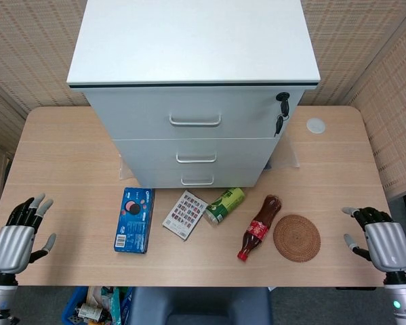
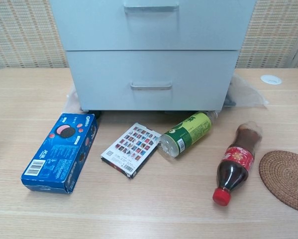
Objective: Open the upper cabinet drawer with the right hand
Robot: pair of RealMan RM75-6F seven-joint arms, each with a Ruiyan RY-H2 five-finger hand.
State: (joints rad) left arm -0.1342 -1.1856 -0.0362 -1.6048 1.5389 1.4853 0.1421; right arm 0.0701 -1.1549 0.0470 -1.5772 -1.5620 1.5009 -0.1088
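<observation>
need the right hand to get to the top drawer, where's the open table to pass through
Bare wood runs from the right hand past the woven coaster up the cabinet's right side. The table's left side is bare too. Crowded in front: cola bottle, green bottle.

Office-like room: drawer cabinet (image 1: pixel 196 101) on wooden desk (image 1: pixel 67 156), woven wall panels (image 1: pixel 33 40).

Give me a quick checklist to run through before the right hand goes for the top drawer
1. Top drawer closed, handle unobstructed: ok.
2. Right hand empty, fingers apart: ok.
3. Right hand near handle: not ok, it sits at the table's near right edge.
4. Path clear: cannot tell; cola bottle and coaster lie between.
5. Keys in lock, unlocked: cannot tell.
6. Left hand clear of cabinet: ok.
</observation>
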